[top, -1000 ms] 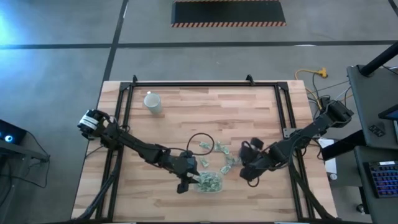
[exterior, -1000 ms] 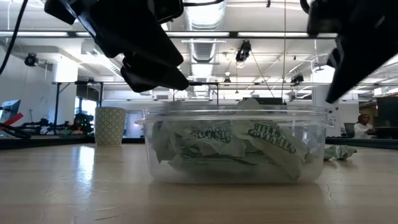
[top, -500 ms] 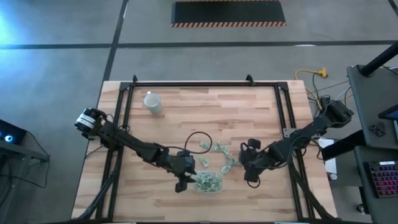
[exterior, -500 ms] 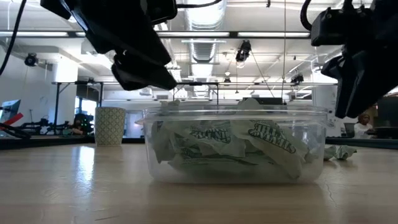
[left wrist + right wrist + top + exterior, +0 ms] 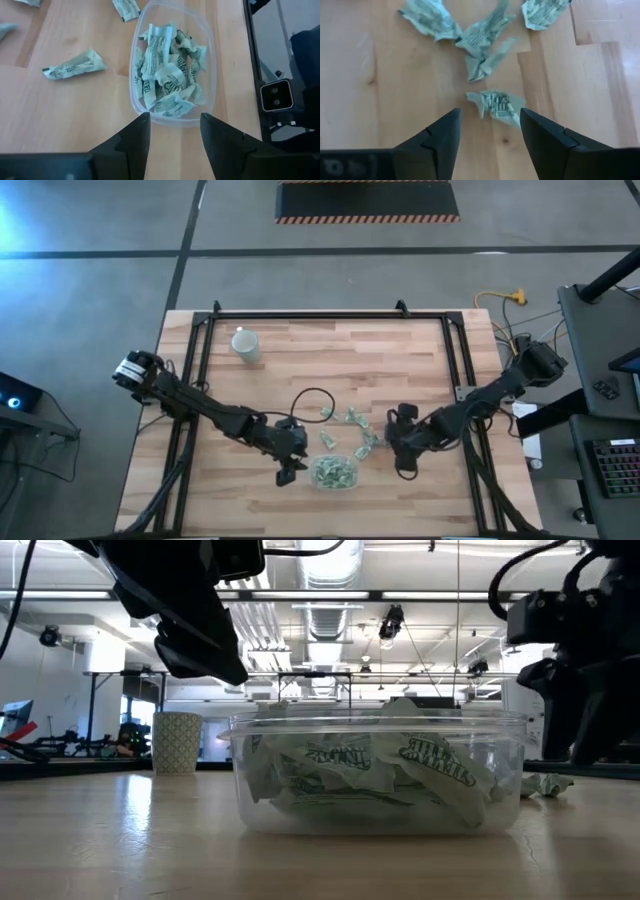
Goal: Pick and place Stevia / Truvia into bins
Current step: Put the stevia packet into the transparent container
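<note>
The clear bin (image 5: 334, 473) (image 5: 380, 775) (image 5: 172, 65) stands on the table near the front edge, filled with crumpled green-and-white Stevia sachets (image 5: 167, 75). Several more sachets (image 5: 352, 420) lie loose on the wood just behind it. My left gripper (image 5: 285, 473) (image 5: 172, 130) hovers open at the bin's left side, empty. My right gripper (image 5: 402, 465) (image 5: 490, 125) is open, low over the table to the right of the bin. One crumpled sachet (image 5: 496, 106) lies just ahead of its fingertips, untouched.
A white cup (image 5: 245, 343) (image 5: 177, 742) stands at the far left of the table. A black cable loop (image 5: 315, 402) arches from my left arm above the table. In the right wrist view, further sachets (image 5: 485, 65) (image 5: 427, 17) lie on bare wood beyond the nearest one.
My right gripper has sunk toward the table by the loose sachets, rolled somewhat, and opened its fingers. My left gripper has drawn back from over the bin toward the table's left. The bin and sachets have stayed put.
</note>
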